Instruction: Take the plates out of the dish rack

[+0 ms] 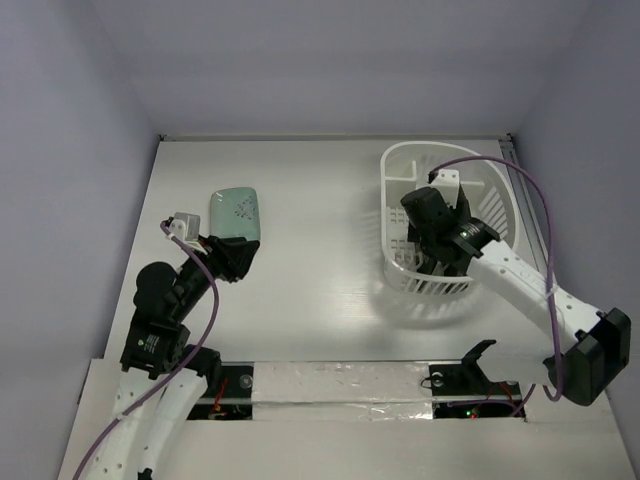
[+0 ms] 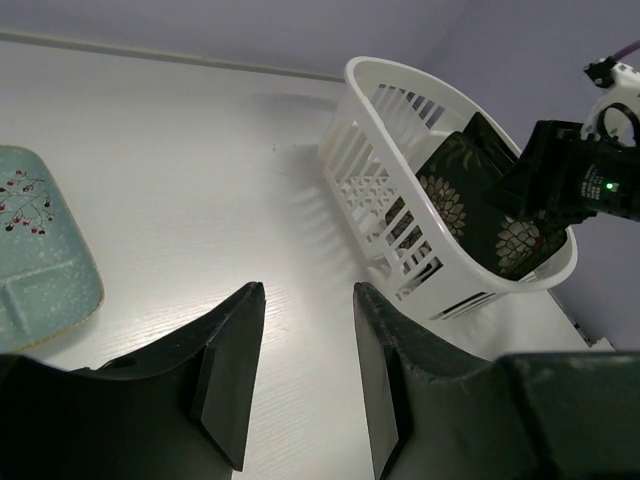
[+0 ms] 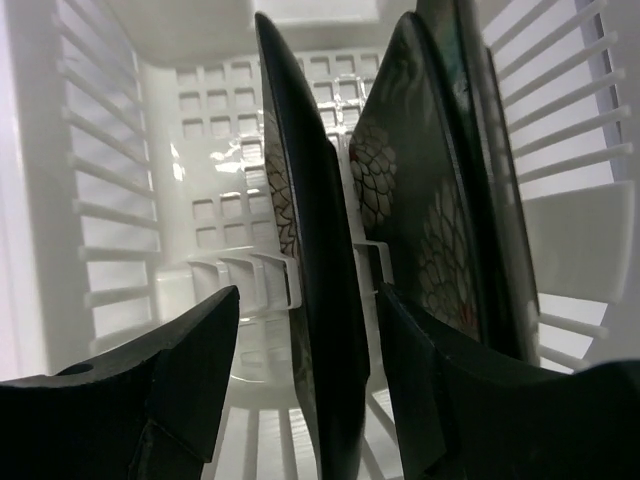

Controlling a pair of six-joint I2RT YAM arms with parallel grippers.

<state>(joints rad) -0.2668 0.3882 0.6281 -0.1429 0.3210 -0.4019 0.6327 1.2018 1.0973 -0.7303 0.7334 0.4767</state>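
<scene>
The white dish rack (image 1: 497, 195) stands at the right of the table. Black flowered plates (image 2: 452, 185) stand on edge in it. My right gripper (image 1: 437, 252) reaches down into the rack. In the right wrist view it (image 3: 308, 296) is open, with its jaws on either side of the rim of one black plate (image 3: 300, 170) and a gap on each side. A second flowered plate (image 3: 415, 200) stands just right of it, and a further dark plate (image 3: 480, 120) leans behind that. The pale mint plate (image 1: 236, 212) lies flat on the table at the left. My left gripper (image 1: 236, 260) is open and empty just in front of it.
The rack's slatted wall (image 3: 100, 180) and gridded base (image 3: 215, 140) close in around my right gripper. A purple cable (image 1: 520, 180) arcs over the rack. The mint plate (image 2: 35, 260) lies left of my left fingers (image 2: 235, 370). Walls stand on three sides.
</scene>
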